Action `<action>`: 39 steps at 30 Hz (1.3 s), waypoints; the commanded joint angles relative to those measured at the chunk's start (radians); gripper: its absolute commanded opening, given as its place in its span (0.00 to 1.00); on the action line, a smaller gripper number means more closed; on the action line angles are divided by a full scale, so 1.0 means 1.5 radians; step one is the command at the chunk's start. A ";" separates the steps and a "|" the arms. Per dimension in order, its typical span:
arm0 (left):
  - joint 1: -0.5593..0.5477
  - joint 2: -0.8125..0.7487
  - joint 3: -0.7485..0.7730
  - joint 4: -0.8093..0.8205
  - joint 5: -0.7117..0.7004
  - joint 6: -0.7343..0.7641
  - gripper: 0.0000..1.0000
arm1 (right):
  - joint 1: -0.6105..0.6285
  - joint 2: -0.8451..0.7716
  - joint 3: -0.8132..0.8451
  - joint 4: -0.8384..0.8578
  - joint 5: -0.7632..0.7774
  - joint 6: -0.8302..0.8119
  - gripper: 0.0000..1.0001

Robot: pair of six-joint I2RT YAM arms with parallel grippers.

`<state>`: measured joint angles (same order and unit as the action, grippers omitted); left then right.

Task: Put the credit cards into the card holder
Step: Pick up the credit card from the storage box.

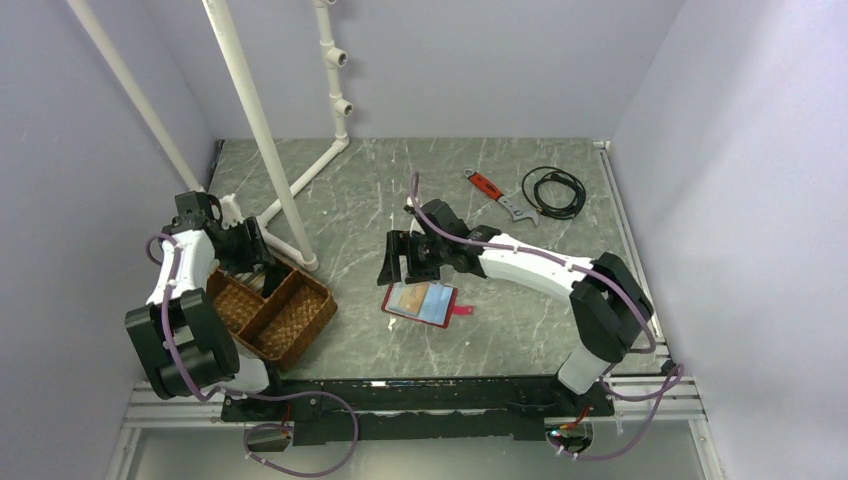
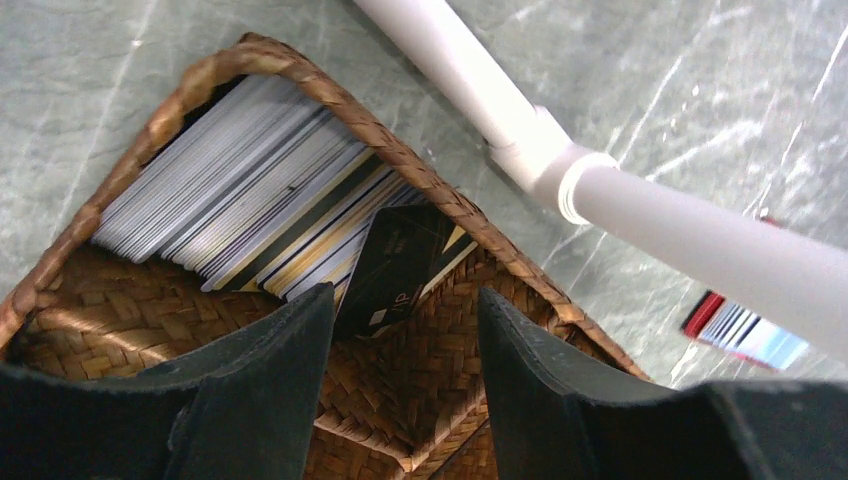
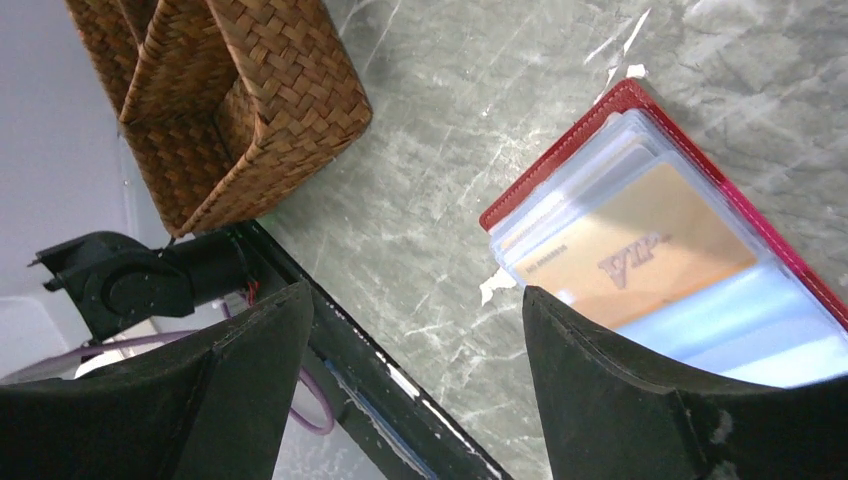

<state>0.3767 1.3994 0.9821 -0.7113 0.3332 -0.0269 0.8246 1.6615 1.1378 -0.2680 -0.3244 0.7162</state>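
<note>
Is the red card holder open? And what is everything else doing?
card holder: open, flat on the table, cards in its sleeves.
credit cards: packed on edge, leaning, in the wicker tray.
left gripper: open, empty, over the tray.
right gripper: open, empty, beside the card holder.
wrench: lying flat.
cable: coiled.

Overhead rear view over whole table [image 1: 540,200]; wrist views close, downward, sharing wicker tray [image 3: 280,90], card holder [image 3: 556,152].
</note>
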 commanded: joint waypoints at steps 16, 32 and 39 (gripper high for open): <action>-0.001 0.141 0.055 -0.028 0.113 0.180 0.56 | -0.008 -0.117 -0.050 0.019 -0.009 -0.072 0.79; -0.006 0.162 0.041 -0.016 0.116 0.183 0.30 | -0.009 -0.110 -0.050 0.023 -0.020 -0.067 0.79; -0.009 0.160 0.045 -0.023 0.111 0.185 0.05 | -0.009 -0.112 -0.051 0.024 -0.018 -0.065 0.79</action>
<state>0.3717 1.6348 1.0420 -0.7406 0.4599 0.2241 0.8139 1.5166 1.0664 -0.2680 -0.3435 0.6277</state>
